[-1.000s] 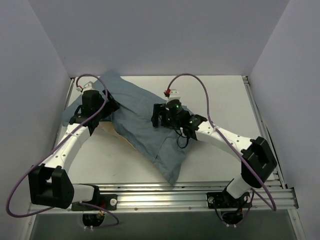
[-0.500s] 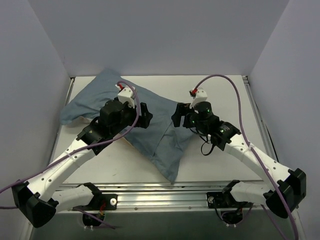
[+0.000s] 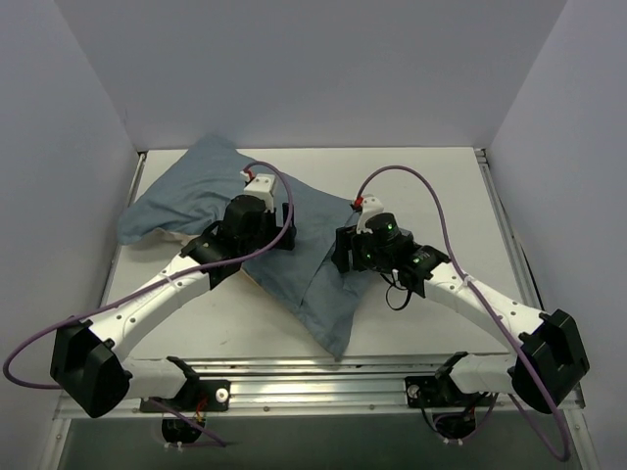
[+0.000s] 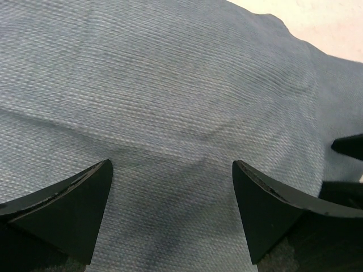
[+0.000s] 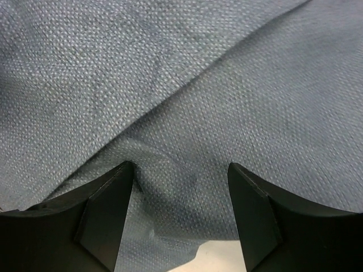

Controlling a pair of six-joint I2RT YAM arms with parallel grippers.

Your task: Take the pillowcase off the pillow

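Left gripper [image 4: 171, 165] and right gripper [image 5: 180, 166] jaws gape empty over pillowcase [image 3: 186, 196]; pillow hidden.

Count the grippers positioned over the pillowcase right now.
2. The left gripper hangs open over the pillowcase's middle; the right gripper sits at its right edge. None seem hidden.

The pillowcase [image 3: 312, 284] lies on the table [image 3: 441, 186], stretching diagonally from far left to near centre. The left gripper [image 3: 285, 227] sits over its middle and the right gripper [image 3: 340, 251] at its right edge.
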